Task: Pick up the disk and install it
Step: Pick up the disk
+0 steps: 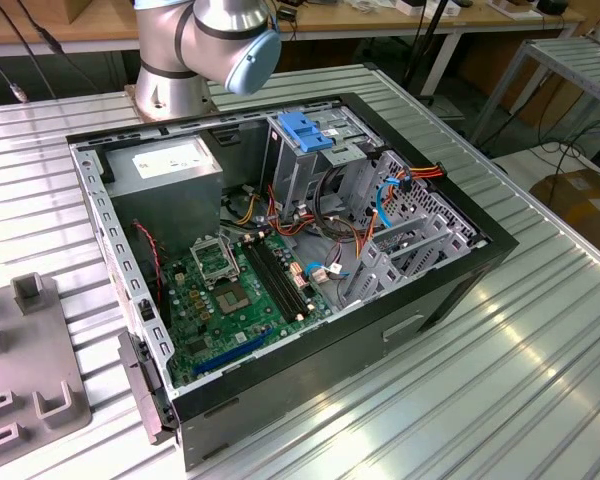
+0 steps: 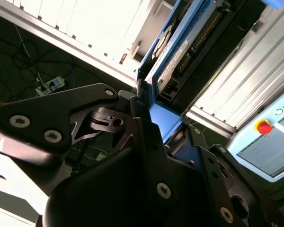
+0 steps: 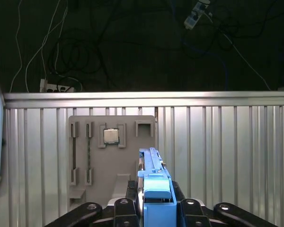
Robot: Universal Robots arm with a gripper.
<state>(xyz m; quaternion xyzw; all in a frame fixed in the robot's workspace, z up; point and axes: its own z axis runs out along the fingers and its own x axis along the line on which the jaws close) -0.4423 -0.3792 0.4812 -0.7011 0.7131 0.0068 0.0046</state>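
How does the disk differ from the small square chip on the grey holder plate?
The disk is gripped on edge in the hand, above the table; the chip lies flat in a recess of the grey holder plate. The disk sits in a blue bracket; the chip has no frame. The disk looks long and thin; the chip is square. Both show silver-grey metal.

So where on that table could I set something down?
The ribbed table is bare on the exterior view's right of the computer case. The exterior view's left holds a grey fixture tray; inside the case, cables and the motherboard crowd the floor.
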